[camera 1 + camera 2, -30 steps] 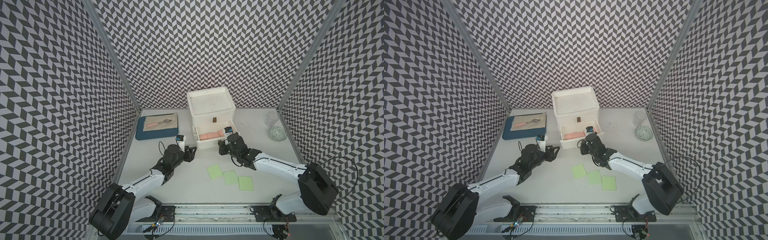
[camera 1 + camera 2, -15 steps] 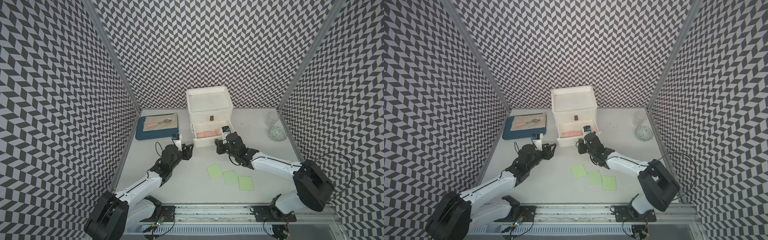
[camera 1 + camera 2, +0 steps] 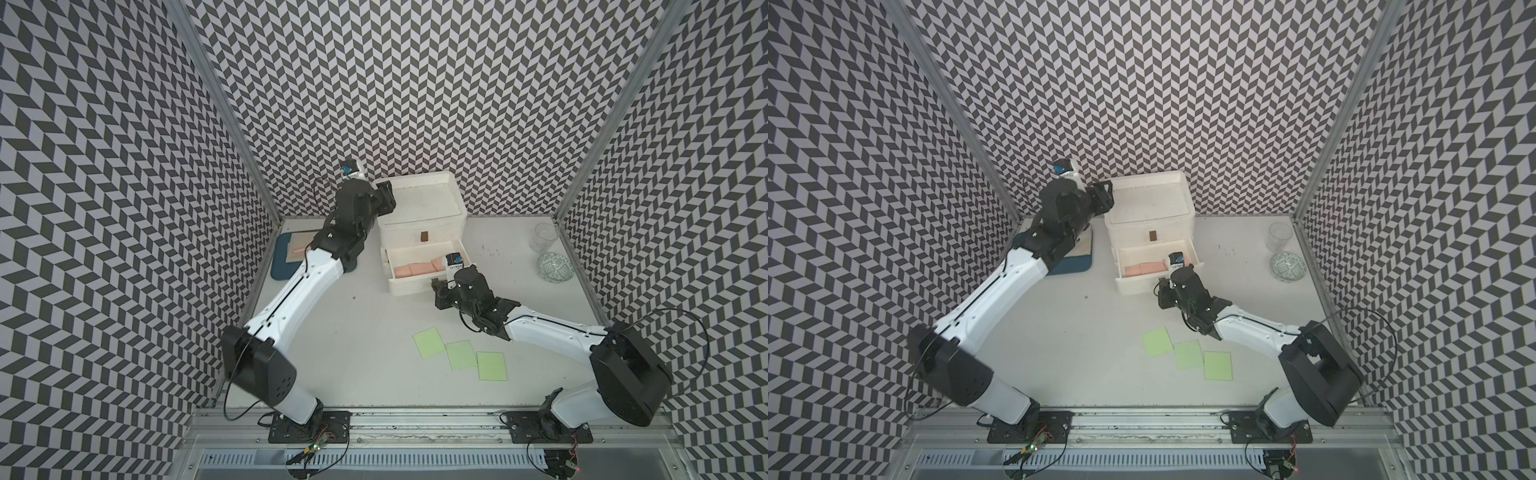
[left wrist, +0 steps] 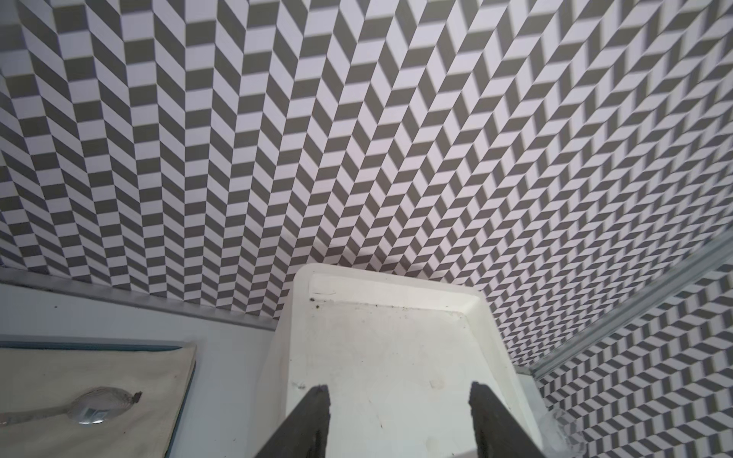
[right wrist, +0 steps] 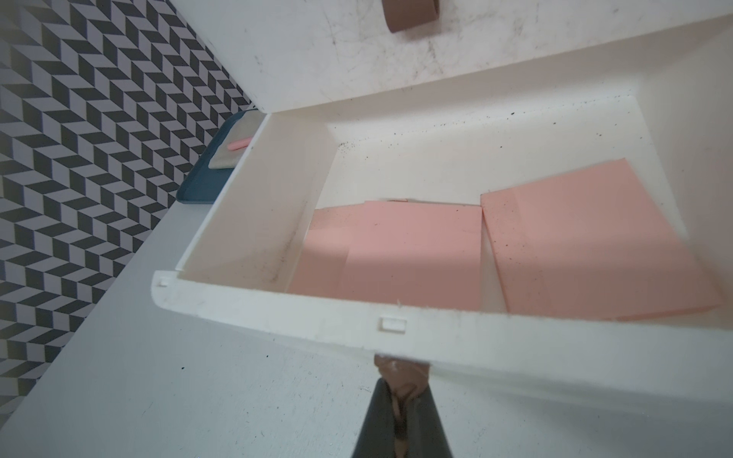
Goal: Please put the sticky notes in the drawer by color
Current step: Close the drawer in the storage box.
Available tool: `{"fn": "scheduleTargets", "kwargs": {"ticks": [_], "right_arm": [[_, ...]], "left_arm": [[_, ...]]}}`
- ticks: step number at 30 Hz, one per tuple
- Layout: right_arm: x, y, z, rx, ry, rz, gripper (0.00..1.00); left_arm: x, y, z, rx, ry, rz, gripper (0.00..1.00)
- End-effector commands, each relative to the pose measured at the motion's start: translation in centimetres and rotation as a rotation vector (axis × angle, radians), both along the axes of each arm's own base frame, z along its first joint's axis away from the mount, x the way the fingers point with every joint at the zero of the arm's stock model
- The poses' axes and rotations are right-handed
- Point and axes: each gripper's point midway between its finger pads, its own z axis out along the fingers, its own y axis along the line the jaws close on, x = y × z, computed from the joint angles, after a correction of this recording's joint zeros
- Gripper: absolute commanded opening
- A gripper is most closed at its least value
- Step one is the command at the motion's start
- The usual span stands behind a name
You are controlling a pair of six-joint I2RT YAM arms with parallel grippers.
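Showing pink sticky notes (image 5: 436,246) lying flat inside pulled-out drawer (image 3: 409,286) of white drawer unit (image 3: 419,222), at rear centre of tabletop (image 3: 353,332). Three green sticky notes (image 3: 459,355) lie in diagonal row on tabletop nearer front, apart from unit. Right tool (image 5: 401,390) clenched on brown tab handle (image 5: 400,370) of pulled-out drawer. Left tool (image 4: 400,396) released, jaws apart, empty, hovering over left edge of unit's recessed top. Blue tray (image 3: 280,266) lies left of unit; glass (image 3: 543,237) and patterned bowl (image 3: 555,268) stand at right.
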Motion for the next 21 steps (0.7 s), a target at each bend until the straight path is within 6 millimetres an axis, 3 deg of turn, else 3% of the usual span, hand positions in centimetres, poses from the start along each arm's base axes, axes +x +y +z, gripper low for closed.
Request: {"fn": "scheduleTargets", "kwargs": {"ticks": [1, 6, 10, 15, 16, 19, 21], "right_arm": [[0.1, 0.8, 5.6, 0.133, -0.139, 0.024, 0.05], [-0.4, 0.5, 5.8, 0.144, -0.139, 0.038, 0.06], [-0.5, 0.3, 5.5, 0.136, -0.135, 0.036, 0.06], [-0.4, 0.4, 5.4, 0.137, -0.128, 0.042, 0.06], [-0.4, 0.3, 5.4, 0.136, -0.128, 0.041, 0.06], [0.1, 0.3, 5.5, 0.134, -0.133, 0.027, 0.06], [0.6, 0.6, 5.7, 0.138, -0.135, 0.029, 0.06]], "left_arm": [[2.6, 0.9, -7.5, 0.152, 0.284, 0.017, 0.59], [5.7, 2.2, -10.1, 0.176, 0.385, 0.055, 0.57], [6.3, 2.1, -11.3, 0.156, 0.398, 0.025, 0.56], [5.5, 1.7, -13.5, 0.155, 0.457, -0.003, 0.5], [5.2, 1.7, -13.7, 0.154, 0.46, -0.005, 0.48], [4.3, 1.4, -14.3, 0.139, 0.457, -0.039, 0.28], [3.8, 0.9, -15.0, 0.132, 0.459, -0.067, 0.21]]}}
